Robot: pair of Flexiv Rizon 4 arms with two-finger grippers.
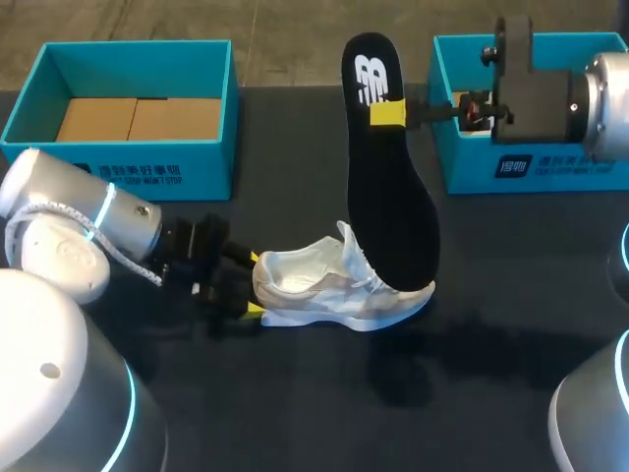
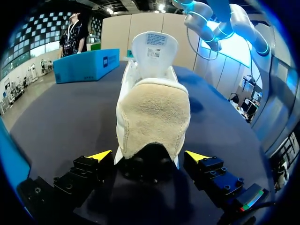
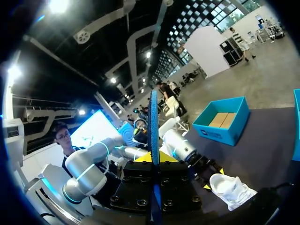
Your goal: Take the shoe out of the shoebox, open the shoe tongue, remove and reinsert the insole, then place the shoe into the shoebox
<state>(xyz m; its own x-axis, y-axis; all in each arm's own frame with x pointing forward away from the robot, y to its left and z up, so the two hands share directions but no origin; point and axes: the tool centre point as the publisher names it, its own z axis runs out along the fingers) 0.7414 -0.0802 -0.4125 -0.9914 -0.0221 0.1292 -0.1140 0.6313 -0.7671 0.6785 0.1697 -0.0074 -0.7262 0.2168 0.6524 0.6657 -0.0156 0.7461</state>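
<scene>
A white shoe (image 1: 334,290) lies on the dark table, toe toward my right. My left gripper (image 1: 251,287) stands open at its heel. In the left wrist view the beige-lined heel (image 2: 152,108) sits between the spread fingers (image 2: 101,155) of that gripper (image 2: 149,157), with small gaps on both sides. My right gripper (image 1: 388,113) is shut on the black insole (image 1: 393,197), which stands nearly upright in the air well above the shoe. The right wrist view shows the insole (image 3: 153,131) edge-on between the fingers of the gripper (image 3: 153,158), and the shoe (image 3: 232,190) below.
A blue open shoebox (image 1: 128,162) with brown cardboard inside stands at the back left, also in the right wrist view (image 3: 225,124). A second blue box (image 1: 550,167) stands at the back right, partly behind my right arm. Dark table surface lies in front of the shoe.
</scene>
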